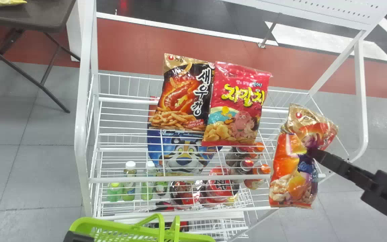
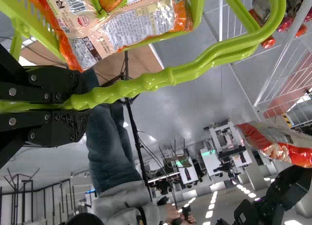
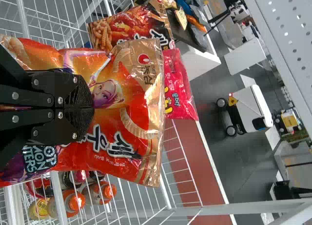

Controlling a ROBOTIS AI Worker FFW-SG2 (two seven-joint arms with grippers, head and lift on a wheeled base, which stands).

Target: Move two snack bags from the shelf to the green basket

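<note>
Clamping an orange bag (image 1: pixel 292 178), the right gripper (image 1: pixel 311 153) is at four o'clock; the left gripper (image 1: pixel 78 237), toward seven, clasps the basket handle (image 2: pixel 170 77).

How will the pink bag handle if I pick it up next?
The pink bag will probably be floppy, since the similar orange bag creases and bends where the right hand pinches it. Its glossy film may slip in a loose grip. As a snack bag, it is likely light, with contents that a hard squeeze could crush.
</note>
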